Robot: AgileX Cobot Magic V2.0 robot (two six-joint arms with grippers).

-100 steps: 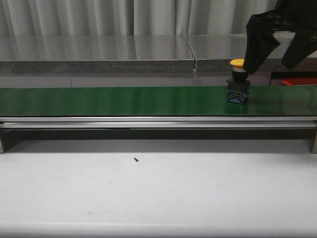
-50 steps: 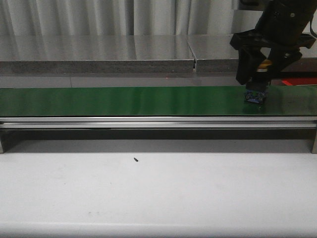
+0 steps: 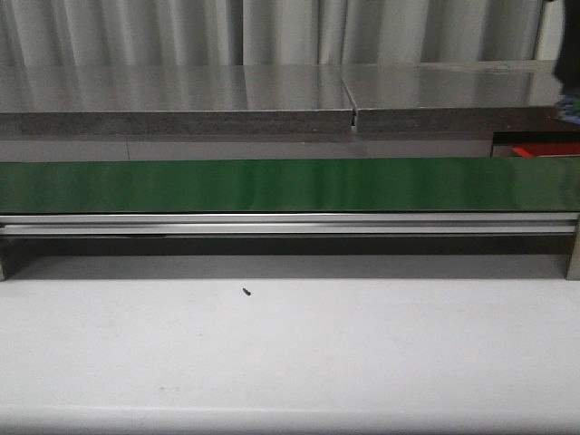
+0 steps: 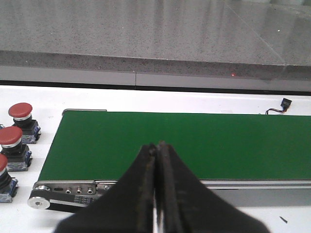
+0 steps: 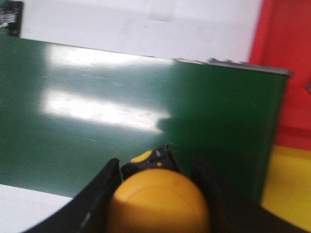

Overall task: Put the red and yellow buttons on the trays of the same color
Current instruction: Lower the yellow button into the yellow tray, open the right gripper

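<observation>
In the right wrist view my right gripper (image 5: 155,167) is shut on a yellow button (image 5: 160,201), its fingers (image 5: 104,187) on both sides of the yellow cap. It hangs above the right end of the green belt (image 5: 97,107). The red tray (image 5: 289,73) and the yellow tray (image 5: 286,187) lie just past that end. In the front view only a dark bit of the right arm (image 3: 569,91) shows at the right edge. My left gripper (image 4: 156,145) is shut and empty, drawn back and facing the belt's left end (image 4: 194,141). Three red buttons (image 4: 19,110) stand beside it.
The belt (image 3: 290,185) runs across the table on a metal frame (image 3: 290,223). A sliver of the red tray (image 3: 544,150) shows behind its right end. A grey stone ledge (image 3: 181,109) runs behind. A small dark speck (image 3: 246,292) lies on the white table.
The right gripper came down over the yellow button on the belt, shut on it and carried it up and right, almost out of the front view. The belt now stands bare.
</observation>
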